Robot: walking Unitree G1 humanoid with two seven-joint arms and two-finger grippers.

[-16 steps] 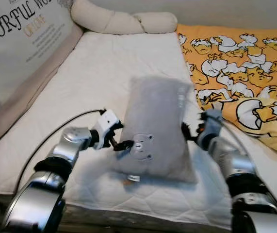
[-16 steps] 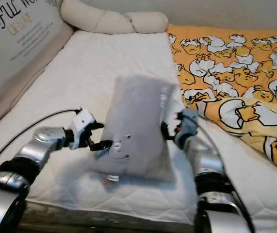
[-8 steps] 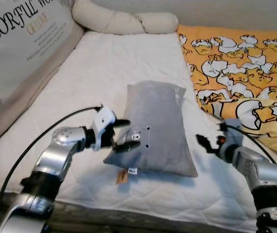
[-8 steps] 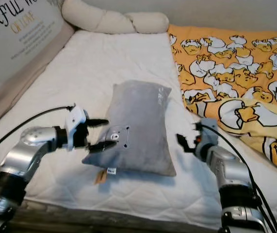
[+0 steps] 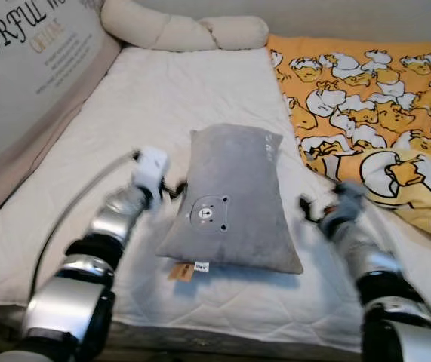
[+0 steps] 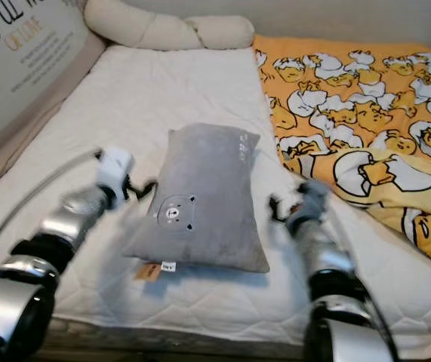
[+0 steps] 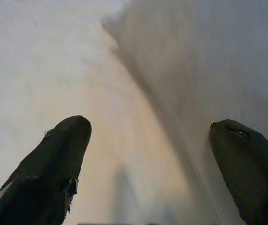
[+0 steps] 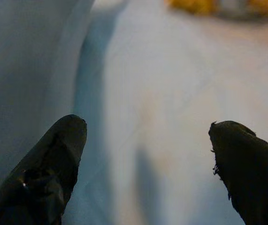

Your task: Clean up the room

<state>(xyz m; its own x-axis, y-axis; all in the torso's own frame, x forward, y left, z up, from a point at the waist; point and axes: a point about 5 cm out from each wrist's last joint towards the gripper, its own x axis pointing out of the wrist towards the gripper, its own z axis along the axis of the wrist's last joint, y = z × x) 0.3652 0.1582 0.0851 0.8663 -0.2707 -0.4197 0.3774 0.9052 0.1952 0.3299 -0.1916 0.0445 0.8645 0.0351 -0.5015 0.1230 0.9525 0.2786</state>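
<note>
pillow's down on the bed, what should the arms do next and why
Probably bring both grippers in to the pillow's sides and grip it again. The grey pillow lies flat on the white mattress. The left gripper and right gripper are open beside its edges, holding nothing, and that step doesn't look done yet; the crumpled duck blanket may come later.

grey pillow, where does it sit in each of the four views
Left eye: grey pillow at centre, flat on the mattress.
Right eye: centre, slightly left.
Left wrist: blurred grey mass past the far finger.
Right wrist: pale grey slab beside one finger.
Shared landmark: the white mattress.
</note>
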